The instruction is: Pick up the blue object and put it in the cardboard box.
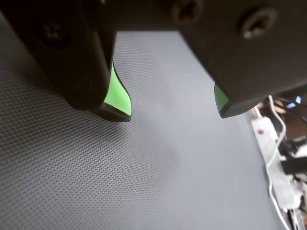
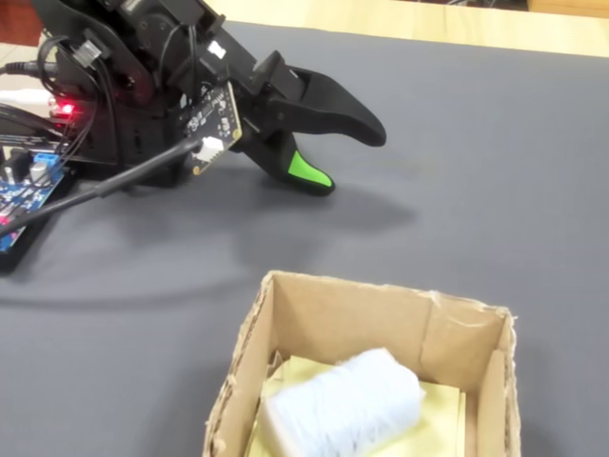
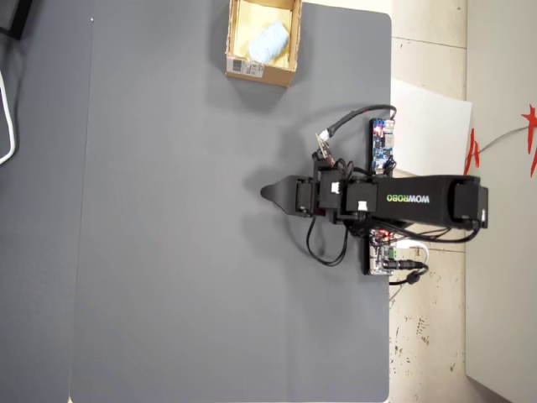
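The blue object (image 2: pixel 344 407) already lies inside the cardboard box (image 2: pixel 359 317) at lower frame, and the gripper (image 2: pixel 350 157), fingers partly open and empty, risks little beyond snagging the loose cables (image 2: pixel 114 181).

A dark grey mat (image 3: pixel 185 252) with a fine woven texture is covering the work surface and taking up most of the overhead view. A pale wooden tabletop (image 2: pixel 400 19) is showing along the mat's far edge in the fixed view. In the overhead view, light speckled flooring (image 3: pixel 428 336) is lying to the right of the mat, with a white sheet (image 3: pixel 428 126) resting on it. A white power strip (image 1: pixel 273 158) is sitting beyond the mat's right edge in the wrist view. Lighting is appearing even and soft.
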Robot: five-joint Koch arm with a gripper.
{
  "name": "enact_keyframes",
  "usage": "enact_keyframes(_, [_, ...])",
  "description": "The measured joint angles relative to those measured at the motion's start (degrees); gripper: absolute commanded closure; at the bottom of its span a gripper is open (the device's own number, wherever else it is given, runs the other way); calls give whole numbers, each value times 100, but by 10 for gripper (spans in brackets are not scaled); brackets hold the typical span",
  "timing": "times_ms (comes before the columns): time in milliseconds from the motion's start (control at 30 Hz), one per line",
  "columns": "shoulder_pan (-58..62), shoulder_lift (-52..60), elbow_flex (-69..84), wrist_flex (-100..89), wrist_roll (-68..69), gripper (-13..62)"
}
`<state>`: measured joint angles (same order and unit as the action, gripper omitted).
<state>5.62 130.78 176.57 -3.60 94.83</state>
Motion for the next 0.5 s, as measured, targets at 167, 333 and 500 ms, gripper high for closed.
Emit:
enact_keyframes(167, [35,0,0,0,62,154])
enact_keyframes(333, [35,0,0,0,62,154])
enact_keyframes(500, [35,0,0,0,70,154])
